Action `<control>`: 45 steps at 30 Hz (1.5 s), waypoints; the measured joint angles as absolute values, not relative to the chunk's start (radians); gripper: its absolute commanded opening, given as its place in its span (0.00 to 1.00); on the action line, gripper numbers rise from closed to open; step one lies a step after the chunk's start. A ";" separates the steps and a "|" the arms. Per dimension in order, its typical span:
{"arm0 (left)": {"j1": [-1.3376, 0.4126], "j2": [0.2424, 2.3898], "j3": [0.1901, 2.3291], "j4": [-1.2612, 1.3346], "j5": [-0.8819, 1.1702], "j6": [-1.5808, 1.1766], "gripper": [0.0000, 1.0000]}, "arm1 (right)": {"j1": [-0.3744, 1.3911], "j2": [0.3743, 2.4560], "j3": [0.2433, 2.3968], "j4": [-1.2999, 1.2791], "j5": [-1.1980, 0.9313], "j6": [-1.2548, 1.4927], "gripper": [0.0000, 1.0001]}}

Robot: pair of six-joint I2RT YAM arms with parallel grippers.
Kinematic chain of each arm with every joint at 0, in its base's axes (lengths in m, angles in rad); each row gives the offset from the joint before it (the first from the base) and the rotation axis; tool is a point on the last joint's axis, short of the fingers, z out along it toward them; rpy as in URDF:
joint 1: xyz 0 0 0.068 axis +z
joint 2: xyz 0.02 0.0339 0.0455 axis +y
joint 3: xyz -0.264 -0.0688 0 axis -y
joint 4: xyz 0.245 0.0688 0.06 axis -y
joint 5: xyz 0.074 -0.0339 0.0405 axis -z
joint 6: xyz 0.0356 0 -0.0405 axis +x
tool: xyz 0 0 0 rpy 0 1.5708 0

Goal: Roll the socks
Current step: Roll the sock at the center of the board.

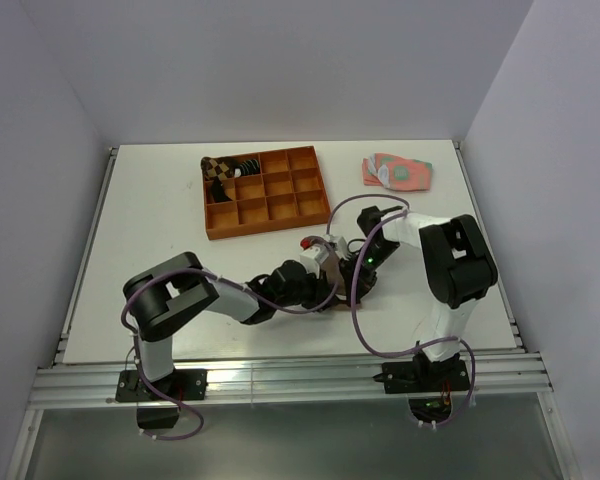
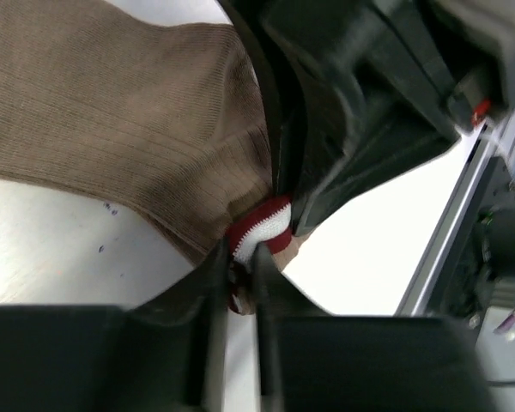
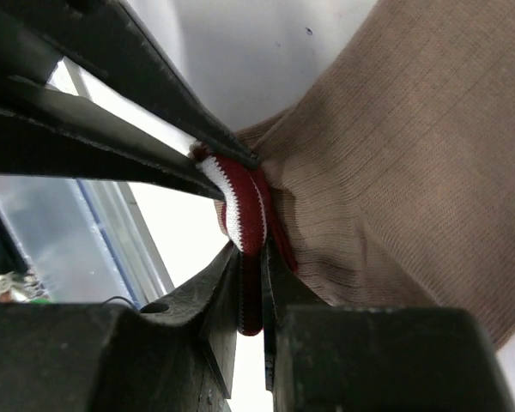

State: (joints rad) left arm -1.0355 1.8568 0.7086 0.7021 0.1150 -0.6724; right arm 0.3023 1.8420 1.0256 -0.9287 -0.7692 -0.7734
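The tan-brown sock (image 2: 112,112) lies spread on the white table, and its maroon-and-white cuff (image 2: 262,227) is bunched up at one end. My left gripper (image 2: 239,275) is shut on the lower part of that cuff. From the opposite side my right gripper (image 3: 251,283) is shut on the same cuff (image 3: 245,206), with the tan fabric (image 3: 395,172) fanning away from it. In the top view the two grippers meet tip to tip, left (image 1: 330,268) and right (image 1: 356,268), and hide most of the sock. A black sock with thin white stripes (image 1: 242,164) lies in the tray.
An orange compartment tray (image 1: 280,215) stands behind the grippers, with a brown checkered roll (image 1: 214,167) in its far-left cells. Flat pink-and-green socks (image 1: 397,172) lie at the back right. The table's near edge and metal rail (image 1: 280,375) run just in front of the arms.
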 measured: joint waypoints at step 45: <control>-0.860 2.014 1.225 -0.223 0.521 -0.840 0.00 | 0.640 1.013 0.498 -0.478 -0.426 -0.847 0.64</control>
State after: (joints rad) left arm -0.8604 2.0136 1.2255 -0.2234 0.5209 -0.8402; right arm 0.6395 1.0134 0.4984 -0.4778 -0.4259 -0.8467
